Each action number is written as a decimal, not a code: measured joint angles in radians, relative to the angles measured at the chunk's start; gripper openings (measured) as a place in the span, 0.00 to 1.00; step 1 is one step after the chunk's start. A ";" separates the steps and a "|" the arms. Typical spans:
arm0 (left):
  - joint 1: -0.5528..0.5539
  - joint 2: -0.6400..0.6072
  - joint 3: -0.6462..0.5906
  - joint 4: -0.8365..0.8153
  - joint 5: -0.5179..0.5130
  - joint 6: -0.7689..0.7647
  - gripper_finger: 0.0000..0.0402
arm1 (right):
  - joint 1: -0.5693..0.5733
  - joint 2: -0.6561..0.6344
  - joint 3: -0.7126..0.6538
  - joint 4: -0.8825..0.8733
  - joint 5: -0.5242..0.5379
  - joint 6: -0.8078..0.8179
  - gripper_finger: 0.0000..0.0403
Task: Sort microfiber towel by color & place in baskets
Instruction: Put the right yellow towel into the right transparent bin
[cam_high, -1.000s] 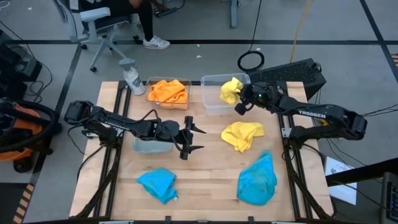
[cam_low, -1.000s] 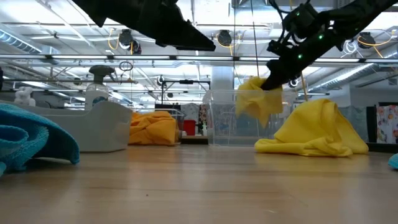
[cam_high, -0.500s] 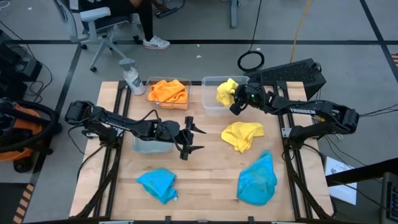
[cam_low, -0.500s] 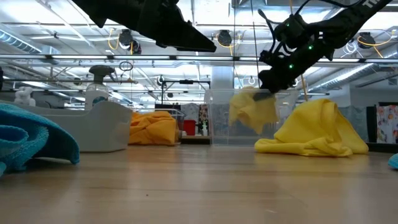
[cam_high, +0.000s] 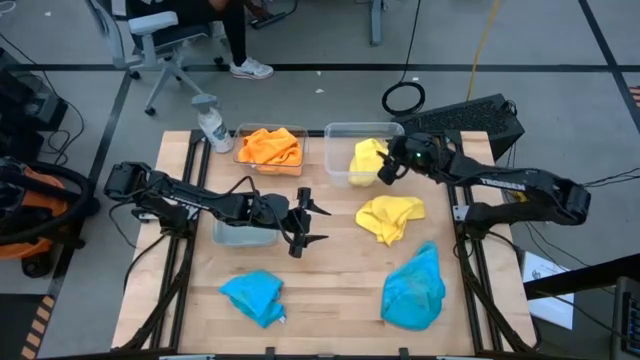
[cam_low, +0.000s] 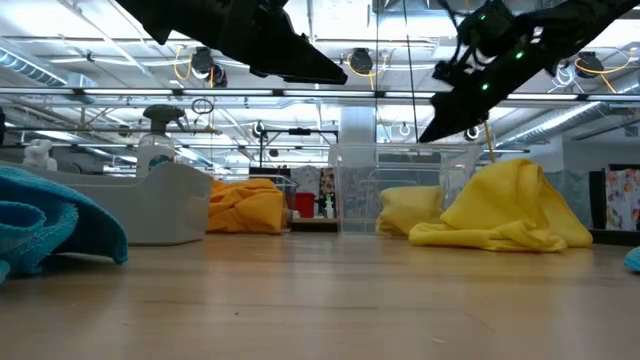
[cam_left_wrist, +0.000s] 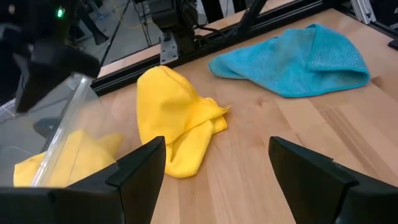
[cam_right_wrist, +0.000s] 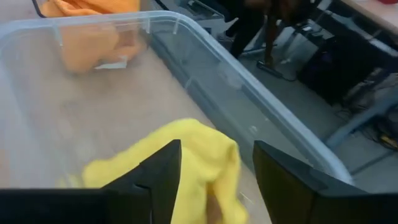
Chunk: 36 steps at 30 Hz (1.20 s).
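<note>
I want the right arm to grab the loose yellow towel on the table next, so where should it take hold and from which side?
Take the yellow towel at its raised, bunched peak, coming straight down from above. In the low view it heaps into a tall fold, easier to pinch than its flat edges. The right hand, open over the basket, is closest.

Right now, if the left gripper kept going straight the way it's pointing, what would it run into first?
Probably the loose yellow towel on the table: the left wrist view shows it dead ahead between the open left gripper's fingers. The blue towel lies farther off to one side. Depth is unclear, so the gripper might pass above it.
</note>
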 joint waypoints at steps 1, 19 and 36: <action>0.000 0.000 0.000 0.000 0.000 0.000 0.72 | 0.012 -0.030 0.000 -0.029 0.027 0.004 0.48; 0.000 -0.001 0.000 0.016 0.000 -0.001 0.72 | 0.525 -0.320 0.002 -0.691 0.091 0.693 0.56; 0.000 -0.001 0.000 0.020 -0.001 -0.003 0.72 | 0.604 0.079 0.002 -0.619 0.136 0.820 0.80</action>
